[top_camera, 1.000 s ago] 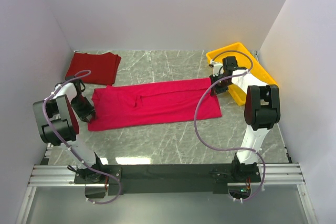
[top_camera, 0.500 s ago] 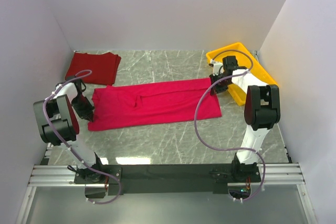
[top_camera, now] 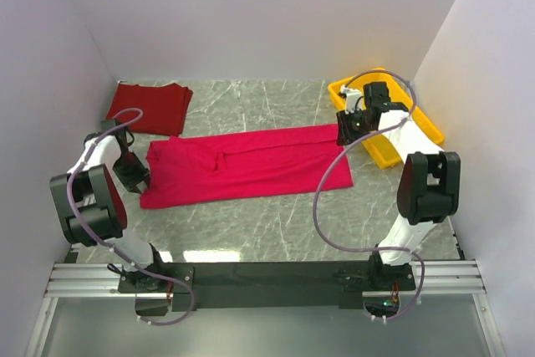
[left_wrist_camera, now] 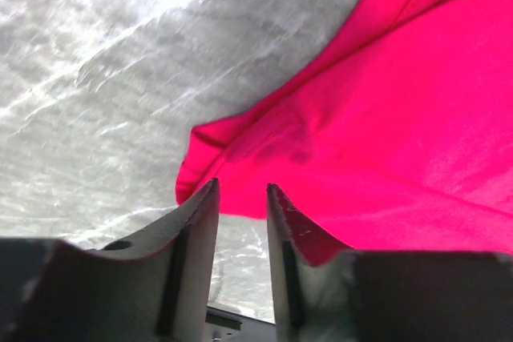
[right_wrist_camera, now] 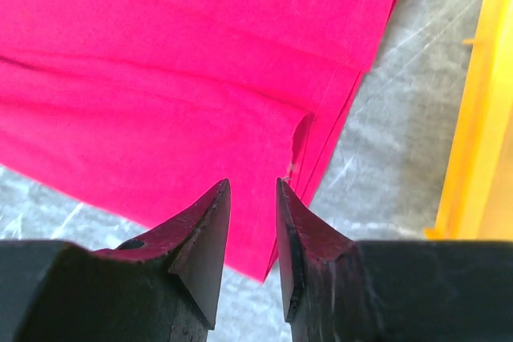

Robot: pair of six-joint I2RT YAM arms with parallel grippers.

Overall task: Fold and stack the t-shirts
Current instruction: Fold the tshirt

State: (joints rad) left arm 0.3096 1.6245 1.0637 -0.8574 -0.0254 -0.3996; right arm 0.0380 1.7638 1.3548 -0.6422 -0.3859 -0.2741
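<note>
Left hand (left_wrist_camera: 243, 185), right hand (right_wrist_camera: 252, 183) parted, above crimson t-shirt (top_camera: 251, 162).

Crimson t-shirt (top_camera: 251, 165), maroon t-shirt (top_camera: 150, 108), yellow tray (top_camera: 426, 124)

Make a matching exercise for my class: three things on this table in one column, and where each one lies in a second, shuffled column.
Things
1. bright crimson t-shirt
2. maroon t-shirt
3. yellow tray

Places
A. far-right corner, partly behind the right arm
B. spread out across the middle of the table
C. far-left corner, next to the left wall

Right pairs: 1-B, 2-C, 3-A
</note>
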